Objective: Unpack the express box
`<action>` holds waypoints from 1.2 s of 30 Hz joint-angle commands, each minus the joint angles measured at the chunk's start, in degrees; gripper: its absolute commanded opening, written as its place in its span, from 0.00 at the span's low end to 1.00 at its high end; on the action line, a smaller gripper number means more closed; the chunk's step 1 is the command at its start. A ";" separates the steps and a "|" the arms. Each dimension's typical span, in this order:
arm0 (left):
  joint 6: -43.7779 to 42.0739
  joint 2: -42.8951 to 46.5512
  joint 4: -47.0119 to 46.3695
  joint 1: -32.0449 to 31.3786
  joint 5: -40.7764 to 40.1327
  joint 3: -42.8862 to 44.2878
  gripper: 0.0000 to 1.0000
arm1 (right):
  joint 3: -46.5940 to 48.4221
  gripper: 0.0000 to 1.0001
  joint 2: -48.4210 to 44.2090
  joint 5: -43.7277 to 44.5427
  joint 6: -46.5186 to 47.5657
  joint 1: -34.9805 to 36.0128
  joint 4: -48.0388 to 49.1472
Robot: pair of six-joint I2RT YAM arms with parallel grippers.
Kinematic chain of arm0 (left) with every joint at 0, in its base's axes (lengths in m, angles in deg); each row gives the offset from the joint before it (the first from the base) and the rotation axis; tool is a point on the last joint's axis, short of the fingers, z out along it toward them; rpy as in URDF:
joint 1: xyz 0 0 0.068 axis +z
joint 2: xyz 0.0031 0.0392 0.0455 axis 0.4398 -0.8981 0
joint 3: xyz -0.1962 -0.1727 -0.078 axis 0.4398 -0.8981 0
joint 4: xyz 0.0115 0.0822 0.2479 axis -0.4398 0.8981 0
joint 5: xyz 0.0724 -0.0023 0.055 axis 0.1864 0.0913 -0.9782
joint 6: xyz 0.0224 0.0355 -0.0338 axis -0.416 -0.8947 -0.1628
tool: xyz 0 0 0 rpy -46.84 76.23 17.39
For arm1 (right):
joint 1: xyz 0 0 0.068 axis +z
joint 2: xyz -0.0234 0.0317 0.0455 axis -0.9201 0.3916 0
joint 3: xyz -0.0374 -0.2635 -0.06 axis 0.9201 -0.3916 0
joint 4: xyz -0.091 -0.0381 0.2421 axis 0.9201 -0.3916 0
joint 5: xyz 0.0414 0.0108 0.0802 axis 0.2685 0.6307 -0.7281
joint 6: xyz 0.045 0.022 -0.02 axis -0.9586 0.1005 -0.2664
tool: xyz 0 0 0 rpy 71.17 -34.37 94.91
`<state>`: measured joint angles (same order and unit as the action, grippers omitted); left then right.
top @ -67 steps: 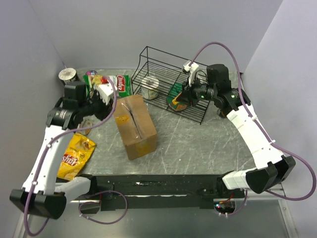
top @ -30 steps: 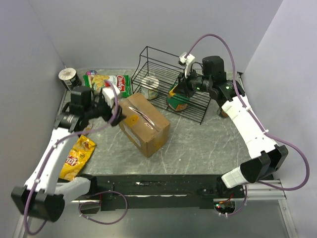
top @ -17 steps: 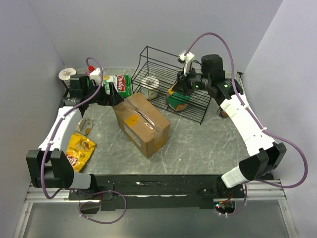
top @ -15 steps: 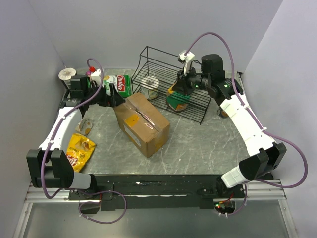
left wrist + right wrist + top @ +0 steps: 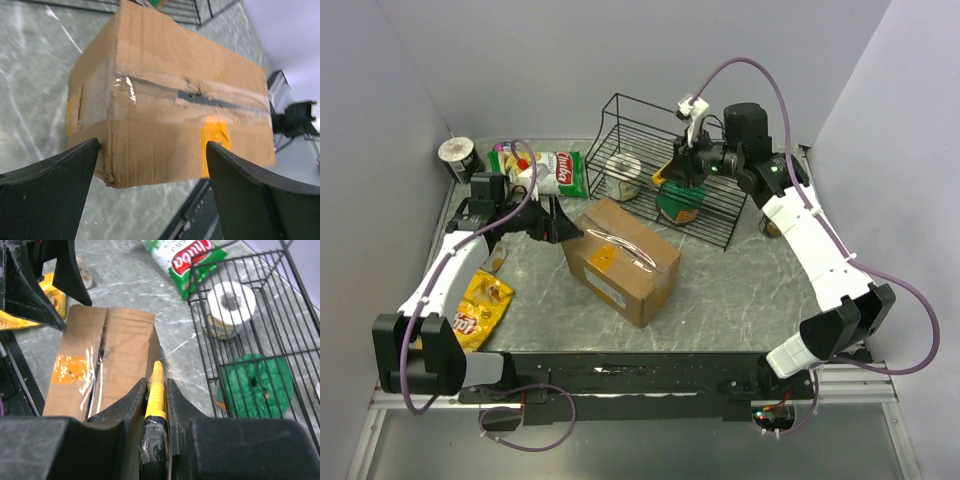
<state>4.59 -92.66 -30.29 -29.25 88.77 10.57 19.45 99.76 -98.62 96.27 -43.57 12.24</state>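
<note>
The express box [image 5: 620,258] is brown cardboard with clear tape along its top seam and orange stickers, and it lies at an angle mid-table. My left gripper [image 5: 556,228] is open at the box's left end. In the left wrist view the box [image 5: 170,95] fills the space just ahead of the left gripper [image 5: 152,145], its wide-spread fingers [image 5: 50,185] low at either side. My right gripper [image 5: 672,176] hovers by the basket, shut on a yellow-handled cutter [image 5: 157,392]. The right wrist view looks down on the box [image 5: 107,352].
A black wire basket [image 5: 645,140] at the back holds a white roll [image 5: 230,302] and a green bag [image 5: 255,385]. A green snack bag [image 5: 555,170], a can [image 5: 455,155] and a yellow chip bag [image 5: 470,305] lie at the left.
The box has slid and turned toward the near right. My left arm stayed by the box's left end, jaws now open. The right gripper rose slightly.
</note>
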 commanded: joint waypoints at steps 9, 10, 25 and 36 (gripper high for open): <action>4.28 4.62 1.70 1.48 -1.38 -6.96 0.89 | -9.59 0.00 -5.59 4.75 1.84 12.74 18.67; 5.94 4.27 -0.05 1.75 -0.94 -7.41 0.89 | -10.92 0.00 -6.03 5.81 0.35 13.79 21.15; 8.95 0.49 -2.70 2.46 0.92 -7.15 0.83 | -12.96 0.00 0.64 19.33 -0.11 22.85 31.54; 10.61 1.37 -4.19 2.46 0.83 -8.20 0.83 | -11.55 0.00 4.60 22.61 -0.46 25.31 30.58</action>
<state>13.44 -91.98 -32.04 -26.76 88.50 2.64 4.87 103.39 -77.77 96.05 -19.11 40.66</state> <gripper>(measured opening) 0.834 0.242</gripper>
